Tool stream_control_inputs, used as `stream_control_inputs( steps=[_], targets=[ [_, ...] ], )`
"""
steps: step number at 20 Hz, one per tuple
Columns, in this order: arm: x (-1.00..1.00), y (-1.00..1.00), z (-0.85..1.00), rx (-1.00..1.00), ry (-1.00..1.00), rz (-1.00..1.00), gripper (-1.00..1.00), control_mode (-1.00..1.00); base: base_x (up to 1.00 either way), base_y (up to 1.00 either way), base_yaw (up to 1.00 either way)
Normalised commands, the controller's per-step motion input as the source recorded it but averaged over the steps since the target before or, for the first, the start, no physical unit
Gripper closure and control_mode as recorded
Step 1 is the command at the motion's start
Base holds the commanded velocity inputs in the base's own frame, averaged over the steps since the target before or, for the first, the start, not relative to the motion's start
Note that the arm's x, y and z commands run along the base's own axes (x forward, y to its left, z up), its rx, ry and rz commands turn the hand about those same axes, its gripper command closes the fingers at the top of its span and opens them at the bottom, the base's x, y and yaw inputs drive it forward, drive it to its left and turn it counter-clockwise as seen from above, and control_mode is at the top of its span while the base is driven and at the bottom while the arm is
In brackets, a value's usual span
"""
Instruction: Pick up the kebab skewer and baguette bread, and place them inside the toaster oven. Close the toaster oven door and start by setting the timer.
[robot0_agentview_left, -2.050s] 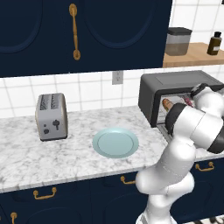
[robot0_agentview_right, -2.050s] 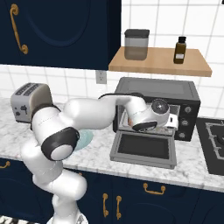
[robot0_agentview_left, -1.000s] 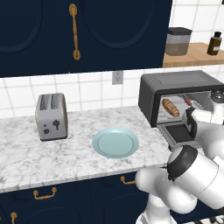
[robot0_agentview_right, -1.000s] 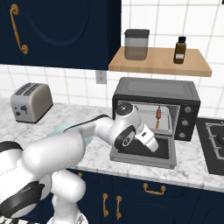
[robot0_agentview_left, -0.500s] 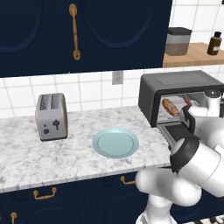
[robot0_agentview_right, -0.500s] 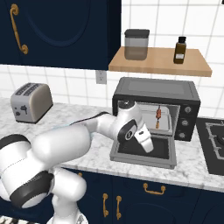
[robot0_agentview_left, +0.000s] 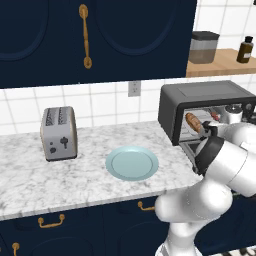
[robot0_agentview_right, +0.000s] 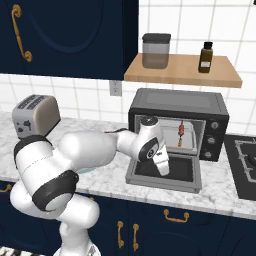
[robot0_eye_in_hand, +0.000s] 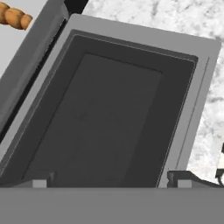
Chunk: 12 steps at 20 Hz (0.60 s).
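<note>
Right base view: the oven (robot0_agentview_right: 179, 122) sits on the counter (robot0_agentview_right: 220, 182) with its door (robot0_agentview_right: 165, 174) dropped flat — the skewer (robot0_agentview_right: 181, 131) rests on the rack inside, and the bread (robot0_agentview_left: 193, 121) lies beside it. Just above the door hangs the gripper (robot0_agentview_right: 163, 167), fingers (robot0_eye_in_hand: 40, 180) spread wide, holding nothing.

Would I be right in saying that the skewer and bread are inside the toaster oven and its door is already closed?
Not quite: the toaster oven door is open, folded down flat over the counter, as the right base view shows. The kebab skewer and baguette bread are indeed inside the toaster oven.
</note>
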Motion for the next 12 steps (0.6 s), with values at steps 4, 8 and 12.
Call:
stream_control_inputs(
  steps=[4,8,12],
  targets=[
    [0.37,0.03,-0.33,0.09,-0.01,-0.12,-1.00,-1.00,0.00,0.00,0.00],
    [0.51,0.07,-0.20,0.10,-0.06,-0.11,-1.00,-1.00,0.00,0.00,0.00],
    [0.29,0.00,-0.07,0.10,-0.08,-0.09,-1.00,-1.00,0.00,0.00,0.00]
  ],
)
